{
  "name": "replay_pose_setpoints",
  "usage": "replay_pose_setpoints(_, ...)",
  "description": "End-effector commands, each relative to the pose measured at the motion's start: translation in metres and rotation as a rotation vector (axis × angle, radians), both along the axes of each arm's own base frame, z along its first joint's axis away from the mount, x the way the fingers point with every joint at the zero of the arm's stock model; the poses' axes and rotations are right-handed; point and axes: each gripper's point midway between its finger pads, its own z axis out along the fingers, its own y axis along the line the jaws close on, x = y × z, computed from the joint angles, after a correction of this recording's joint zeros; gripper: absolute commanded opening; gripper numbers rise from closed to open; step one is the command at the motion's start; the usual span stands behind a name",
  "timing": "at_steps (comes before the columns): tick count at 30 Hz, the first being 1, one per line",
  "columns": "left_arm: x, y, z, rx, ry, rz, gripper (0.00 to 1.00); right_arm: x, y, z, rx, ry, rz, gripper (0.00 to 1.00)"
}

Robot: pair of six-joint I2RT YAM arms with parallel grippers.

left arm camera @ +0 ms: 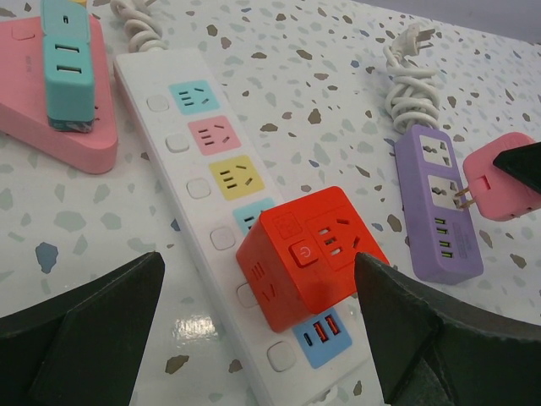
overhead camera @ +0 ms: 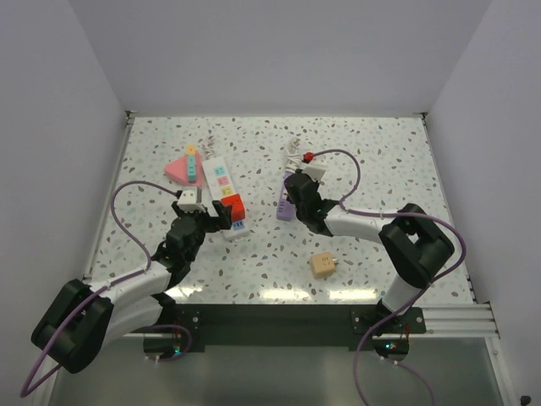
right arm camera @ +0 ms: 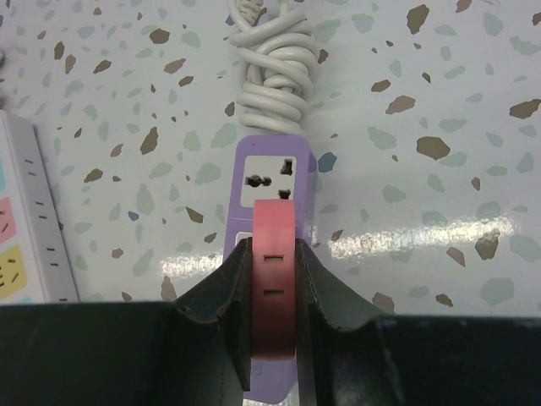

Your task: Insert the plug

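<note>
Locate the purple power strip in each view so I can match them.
Top external: purple power strip centre, partly under the right gripper.
Left wrist: right side.
Right wrist: centre, behind the gripped pink plug.
Shared landmark: coiled white cord at its far end.

Red cube adapter (left arm camera: 308,254) sits on white power strip (left arm camera: 169,127).

You get one high view and two close ones.
Your top camera looks down on the surface (overhead camera: 372,152) from above and behind, at 6 o'clock; both wrist cameras sit low and close, and share the purple strip (left arm camera: 438,211).
</note>
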Motion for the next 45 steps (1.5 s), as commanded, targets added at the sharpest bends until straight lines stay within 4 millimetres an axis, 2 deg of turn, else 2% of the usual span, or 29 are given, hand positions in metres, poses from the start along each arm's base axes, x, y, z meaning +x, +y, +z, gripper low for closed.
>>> replay_pose_setpoints(1,0.005,-0.001,0.014,-0.034,-0.035,0.006,1.00,0.004,-0.008,0.013,0.020,-0.046,-0.071,0.00)
replay_pose_setpoints(7,0.005,-0.002,0.014,-0.036,-0.036,0.002,1.00,0.004,-0.013,0.012,0.006,-0.051,-0.094,0.00)
replay_pose_setpoints(23,0.004,-0.002,0.013,-0.036,-0.035,0.001,1.00,0.003,0.000,0.006,0.002,-0.041,-0.082,0.00)
replay_pose_setpoints(28,0.004,-0.002,0.012,-0.035,-0.033,-0.001,1.00,0.003,-0.006,0.000,-0.031,-0.032,-0.106,0.00)
replay_pose_setpoints(36,0.004,-0.003,0.012,-0.035,-0.032,-0.002,1.00,0.002,-0.014,0.001,-0.039,-0.046,-0.140,0.00)
replay_pose_setpoints(45,0.004,-0.004,0.012,-0.036,-0.032,-0.005,1.00,0.007,-0.015,-0.002,-0.060,-0.052,-0.161,0.00)
